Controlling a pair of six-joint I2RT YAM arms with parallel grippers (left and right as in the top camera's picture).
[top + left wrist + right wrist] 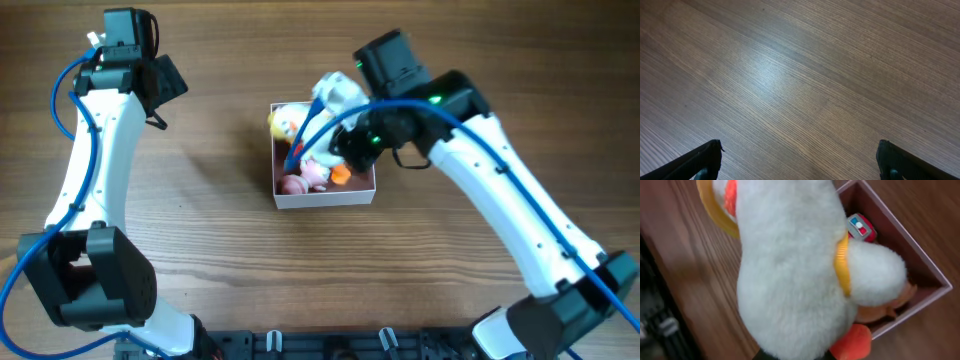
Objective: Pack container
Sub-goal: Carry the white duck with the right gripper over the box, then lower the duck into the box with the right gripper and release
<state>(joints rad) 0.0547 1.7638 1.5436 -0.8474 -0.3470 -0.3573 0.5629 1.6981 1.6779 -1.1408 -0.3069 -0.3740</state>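
Container [325, 198] beneath right gripper [345, 122] clutching plush duck [790, 265], left gripper [799, 161] spread

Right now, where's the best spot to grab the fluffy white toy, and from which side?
Grab the fluffy white toy around its fat white middle, coming from above. That part is soft and thick, so it should squish and stay put. The right pincer seems to hold it there, over the container.

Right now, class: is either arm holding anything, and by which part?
The right gripper holds the white plush toy by its body near the orange foot; the left gripper holds nothing.
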